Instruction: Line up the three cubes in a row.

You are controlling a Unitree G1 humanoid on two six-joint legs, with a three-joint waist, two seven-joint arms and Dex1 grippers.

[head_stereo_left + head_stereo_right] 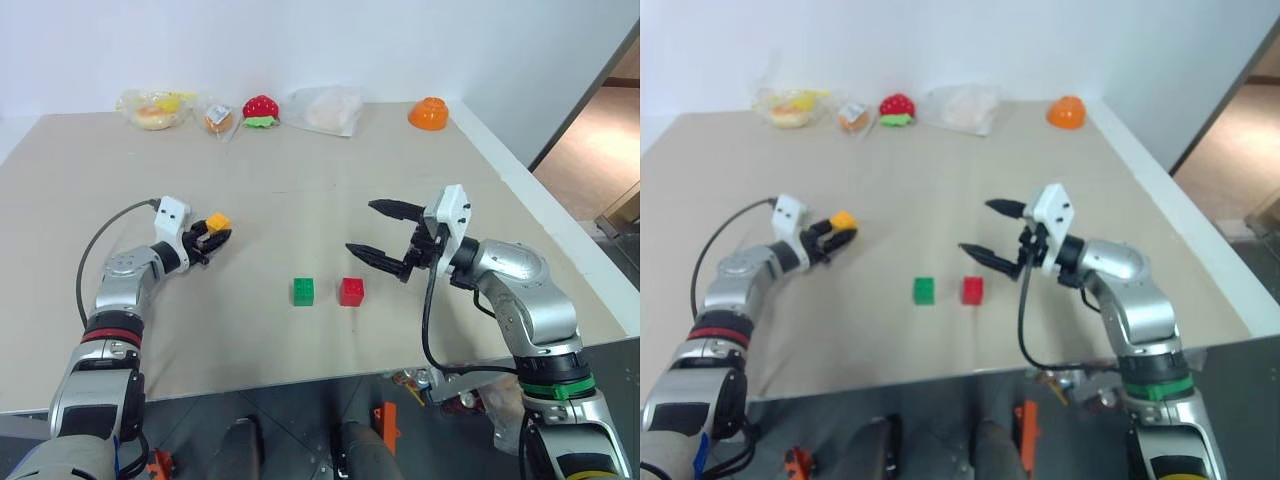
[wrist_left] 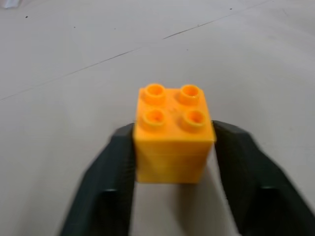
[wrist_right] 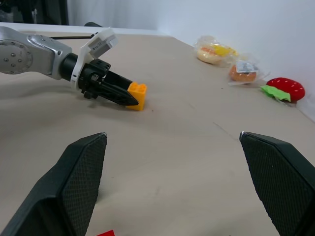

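Observation:
My left gripper (image 1: 216, 236) is shut on the yellow-orange cube (image 1: 218, 222) at the left of the table; the wrist view shows its two black fingers (image 2: 110, 177) pressed against the sides of that cube (image 2: 172, 137), studs up, low over the surface. The green cube (image 1: 303, 291) and the red cube (image 1: 351, 291) sit side by side near the table's front middle, a small gap between them. To the right of the red cube and a little above the table, my right gripper (image 1: 362, 227) stands open and holds nothing.
Along the far edge lie two bagged food items (image 1: 155, 108), a red strawberry toy (image 1: 261, 109), a white bag (image 1: 327, 110) and an orange bowl (image 1: 428, 113). The table's right edge (image 1: 540, 200) runs close behind my right arm.

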